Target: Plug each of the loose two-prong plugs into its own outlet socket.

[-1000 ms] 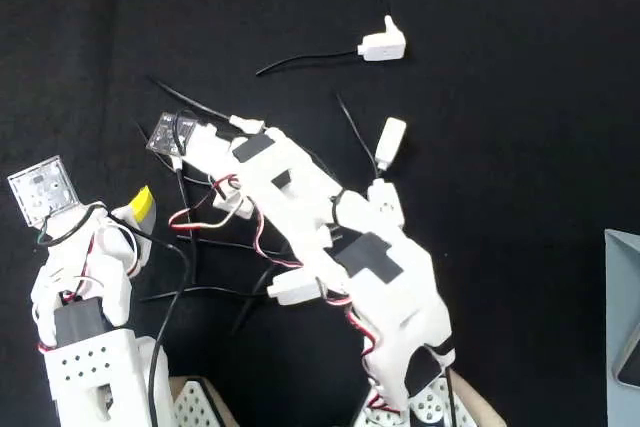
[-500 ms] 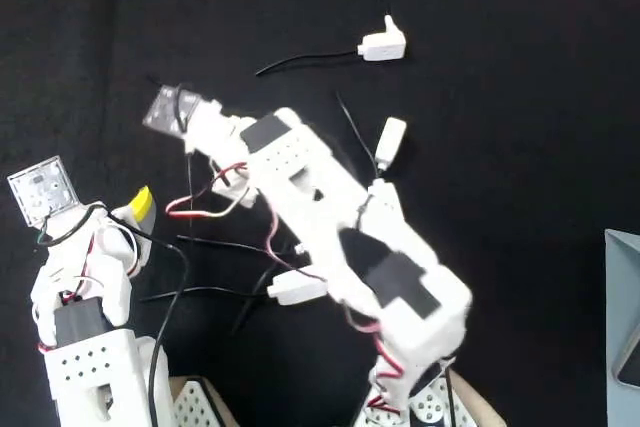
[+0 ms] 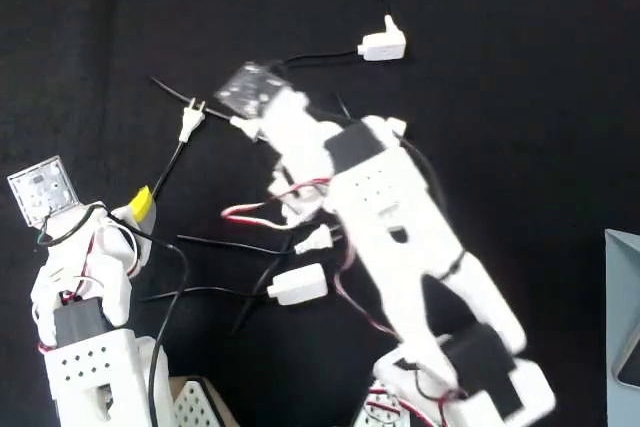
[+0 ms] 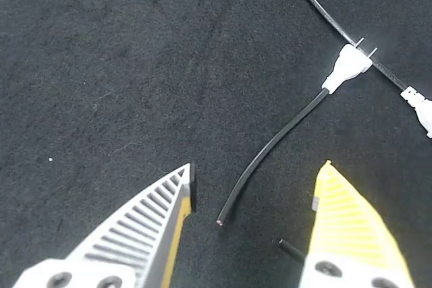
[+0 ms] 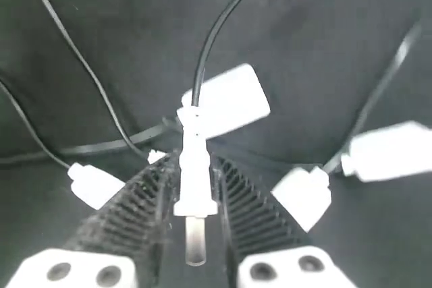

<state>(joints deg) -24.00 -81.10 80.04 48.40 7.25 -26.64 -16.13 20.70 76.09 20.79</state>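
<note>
Since 1 s ago your right gripper (image 5: pixel 194 164) has swung from the table's left side toward the middle. It's clenched on a white plug (image 5: pixel 194 190), so prob. carrying it to the socket block (image 5: pixel 226 102) just ahead. Left gripper (image 4: pixel 258 165) is spread wide, w/ a loose plug (image 4: pixel 347 65) on the cloth beyond.

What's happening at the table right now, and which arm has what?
The right gripper is shut on a white two-prong plug, with a white socket block and several cords just beyond it. The left gripper is open and empty at the near left. A loose plug lies on the black mat ahead of it. Another socket sits at the far side of the mat.
</note>
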